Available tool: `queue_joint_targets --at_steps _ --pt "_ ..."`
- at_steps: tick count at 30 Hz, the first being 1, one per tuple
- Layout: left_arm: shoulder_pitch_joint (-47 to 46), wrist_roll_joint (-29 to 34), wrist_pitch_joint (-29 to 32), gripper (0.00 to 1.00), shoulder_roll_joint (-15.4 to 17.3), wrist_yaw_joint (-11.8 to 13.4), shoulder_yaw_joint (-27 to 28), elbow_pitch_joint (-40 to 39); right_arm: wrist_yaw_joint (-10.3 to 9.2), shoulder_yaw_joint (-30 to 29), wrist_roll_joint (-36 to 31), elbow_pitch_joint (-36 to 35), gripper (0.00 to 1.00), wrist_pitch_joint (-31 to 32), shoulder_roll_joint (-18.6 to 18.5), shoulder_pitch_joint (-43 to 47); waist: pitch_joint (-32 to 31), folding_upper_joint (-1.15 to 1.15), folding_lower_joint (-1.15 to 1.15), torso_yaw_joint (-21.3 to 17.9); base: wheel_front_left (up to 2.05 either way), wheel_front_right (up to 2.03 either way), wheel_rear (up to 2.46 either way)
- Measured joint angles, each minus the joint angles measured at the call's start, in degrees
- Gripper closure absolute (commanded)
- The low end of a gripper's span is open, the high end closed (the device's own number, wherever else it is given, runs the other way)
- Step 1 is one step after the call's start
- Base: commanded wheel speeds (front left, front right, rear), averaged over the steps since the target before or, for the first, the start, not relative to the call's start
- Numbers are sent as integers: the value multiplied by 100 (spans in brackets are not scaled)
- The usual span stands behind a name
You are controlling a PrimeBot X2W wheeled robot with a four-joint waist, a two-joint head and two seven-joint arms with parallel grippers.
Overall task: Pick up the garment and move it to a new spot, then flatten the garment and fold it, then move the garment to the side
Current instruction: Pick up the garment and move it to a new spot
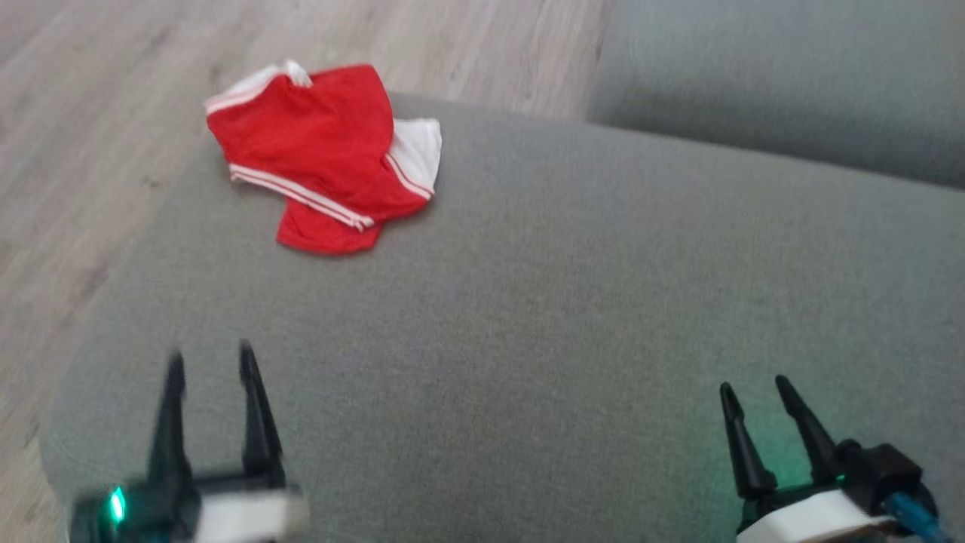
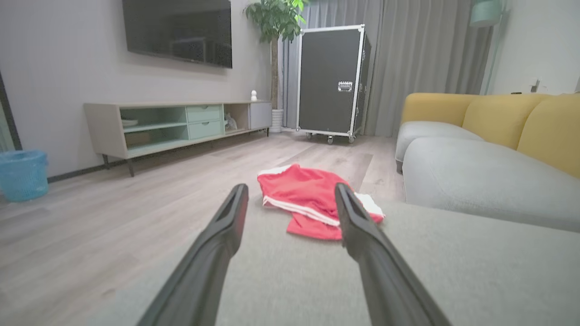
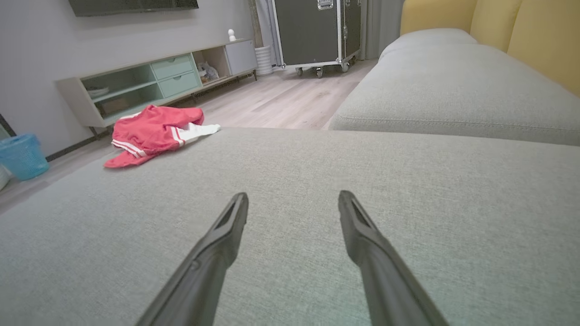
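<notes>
A red garment [image 1: 320, 154] with white stripes and a white panel lies crumpled at the far left edge of the grey sofa cushion [image 1: 565, 302]. It also lies ahead in the left wrist view, garment [image 2: 308, 199], and far left in the right wrist view, garment [image 3: 152, 131]. My left gripper [image 1: 211, 362] hovers open at the lower left, well short of the garment, nothing between its fingers. My right gripper [image 1: 754, 388] stands open at the lower right over bare cushion, far from the garment. Both are open in their wrist views, left gripper [image 2: 290, 192], right gripper [image 3: 292, 199].
Wood floor [image 1: 90, 113] lies beyond the cushion's left and far edges. A second grey seat [image 1: 791, 83] with yellow backs [image 2: 521, 117] is at the right. A TV cabinet [image 2: 181, 124], blue bin [image 2: 22, 174], black wheeled case [image 2: 333, 81] and plant [image 2: 276, 18] stand across the room.
</notes>
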Motion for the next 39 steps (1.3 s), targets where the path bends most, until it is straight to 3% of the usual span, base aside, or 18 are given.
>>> queue_joint_targets --at_steps 9,12,13,17,20,27,32,33,34,35,39 --pt "-2240 94 -2 0 212 -406 254 393 0 47 -23 -316 0 0 -620 -592 857 0 1 -84 0 0 0" --pt "-3297 63 182 0 348 -564 277 1051 0 36 -24 -466 0 0 -890 -872 1257 0 2 -117 0 0 0" --pt "-4075 -35 452 0 370 -635 293 1557 0 40 -24 -521 0 0 -1076 -1013 1524 0 2 -136 0 0 0" --pt "-5398 -253 1031 0 377 -702 370 2681 0 62 -23 -614 0 -1 -1380 -1147 2010 0 2 -193 0 0 0" --pt "-6076 -374 1434 0 394 -687 488 3657 0 41 -23 -742 0 -1 -1595 -1232 2347 0 2 -256 0 0 0" --pt "-6918 -376 2114 0 525 -368 582 5675 0 -74 -13 -1216 0 -55 -1973 -1397 2994 0 1 -417 0 0 0" --pt "-7032 -512 2179 0 491 -276 675 6459 0 -197 33 -1491 0 -78 -2057 -1418 3300 0 0 -518 0 0 0" --pt "-7105 -516 2085 19 504 -255 684 6514 0 -208 36 -1514 0 -78 -2058 -1433 3329 0 -1 -534 0 0 0" --pt "-7162 -514 1905 88 513 -209 683 6569 0 -208 35 -1525 0 -78 -2056 -1450 3339 0 0 -552 0 0 0" --pt "-7181 -506 1700 100 511 -198 662 6618 0 -207 35 -1514 0 -78 -2049 -1472 3325 0 0 -562 0 0 0" --pt "-7179 -443 832 100 552 -316 591 6680 0 -200 34 -1335 0 -76 -1993 -1502 3162 -1 0 -574 0 0 0"
